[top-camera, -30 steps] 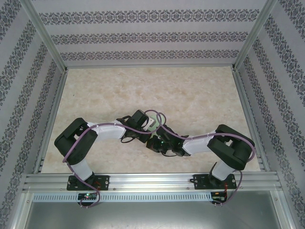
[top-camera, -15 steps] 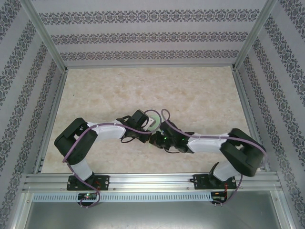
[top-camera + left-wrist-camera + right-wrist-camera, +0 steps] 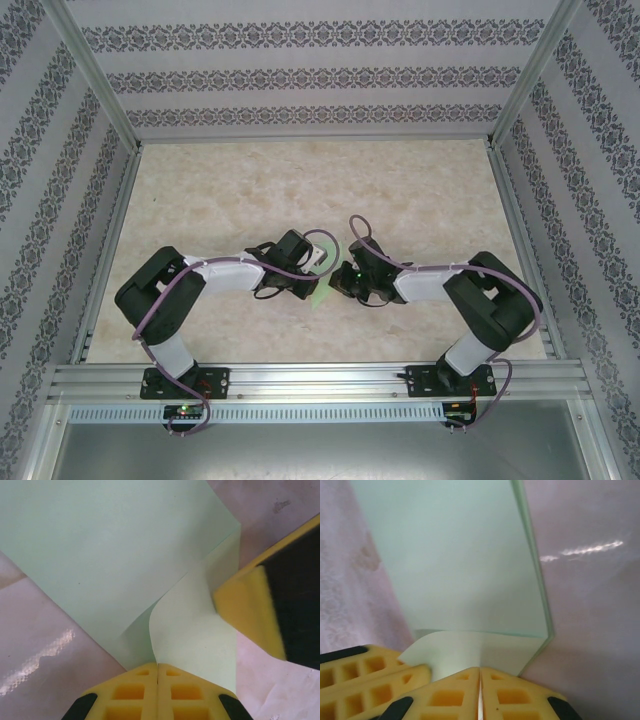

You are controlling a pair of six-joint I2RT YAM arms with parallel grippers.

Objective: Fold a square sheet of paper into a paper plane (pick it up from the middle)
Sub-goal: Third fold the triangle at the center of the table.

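Observation:
The square sheet of paper (image 3: 125,555) is pale green and partly folded, lying on the table with one flap curling upward. In the left wrist view my left gripper (image 3: 158,672) is shut on the foot of that raised flap, and a yellow finger of the right gripper (image 3: 247,612) touches the flap's right edge. In the right wrist view my right gripper (image 3: 480,675) is shut and empty, its fingertips against a lifted white-looking flap of the paper (image 3: 460,555). The left gripper's fingers (image 3: 375,680) sit close at lower left. From above, both grippers (image 3: 310,278) (image 3: 338,288) meet over a green sliver of paper (image 3: 322,296).
The beige marbled table (image 3: 300,190) stretches bare toward the back. Aluminium rails (image 3: 300,378) run along the near edge and the sides. Patterned walls (image 3: 310,70) close in the back and both sides.
The right arm has drawn its elbow in, and its gripper has moved right and slightly back. A green corner of paper now shows between the grippers. The left arm has stayed put.

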